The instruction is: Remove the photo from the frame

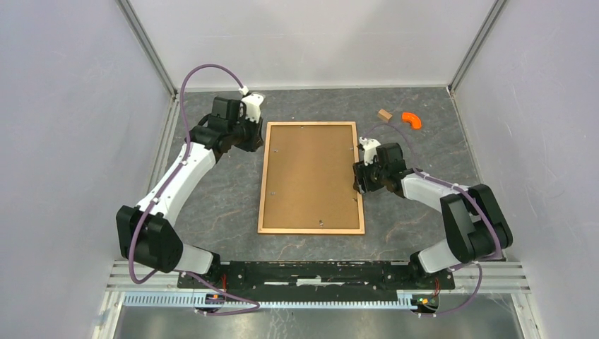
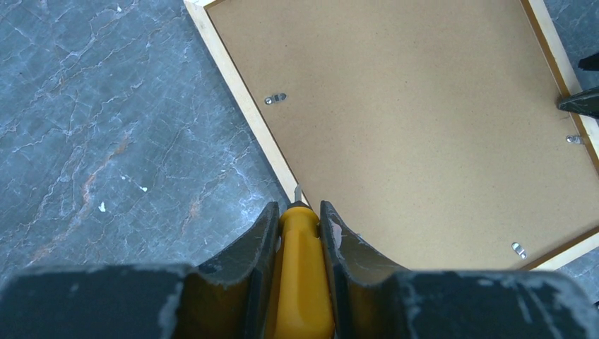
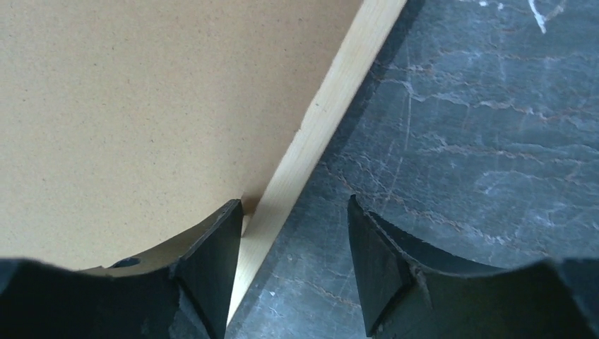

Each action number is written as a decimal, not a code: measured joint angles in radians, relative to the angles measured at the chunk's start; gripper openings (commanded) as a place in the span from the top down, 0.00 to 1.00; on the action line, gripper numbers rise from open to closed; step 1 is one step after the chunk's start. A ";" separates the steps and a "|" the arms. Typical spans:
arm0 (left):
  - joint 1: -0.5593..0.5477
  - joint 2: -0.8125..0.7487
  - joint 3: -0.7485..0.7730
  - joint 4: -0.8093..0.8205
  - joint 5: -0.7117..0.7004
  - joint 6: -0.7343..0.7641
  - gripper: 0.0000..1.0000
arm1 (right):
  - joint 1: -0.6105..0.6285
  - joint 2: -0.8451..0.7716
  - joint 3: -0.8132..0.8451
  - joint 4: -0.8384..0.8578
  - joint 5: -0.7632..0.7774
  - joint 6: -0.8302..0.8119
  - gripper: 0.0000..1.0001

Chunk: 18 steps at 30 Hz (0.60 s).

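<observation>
The frame [image 1: 263, 180] lies face down in the middle of the table [image 1: 212, 205], with its backing board [image 1: 311, 176] upward. The left gripper [image 2: 298, 212] clamps a yellow-handled tool [image 2: 302, 275], whose tip is at the frame's left border. The right gripper [image 3: 295, 219] is open astride the right border.

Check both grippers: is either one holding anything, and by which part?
The left gripper holds a yellow-handled tool by its handle, metal tip toward the frame. The right gripper holds nothing: its open jaws straddle the frame's edge.
</observation>
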 measured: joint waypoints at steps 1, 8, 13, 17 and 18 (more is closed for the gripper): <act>0.002 -0.002 -0.002 0.002 0.004 0.000 0.98 | 0.003 0.010 0.003 0.002 -0.001 0.005 0.46; 0.006 -0.002 -0.009 0.011 0.018 -0.023 0.98 | 0.034 0.068 0.074 -0.031 0.007 -0.018 0.82; 0.014 -0.002 -0.009 0.011 0.023 -0.031 0.98 | 0.026 0.163 0.203 -0.085 0.023 -0.077 1.00; 0.020 -0.002 -0.011 0.011 0.035 -0.033 0.98 | 0.027 0.212 0.281 -0.147 0.018 -0.220 1.00; 0.020 -0.002 -0.013 0.011 0.037 -0.033 0.98 | 0.028 0.219 0.297 -0.169 0.010 -0.257 1.00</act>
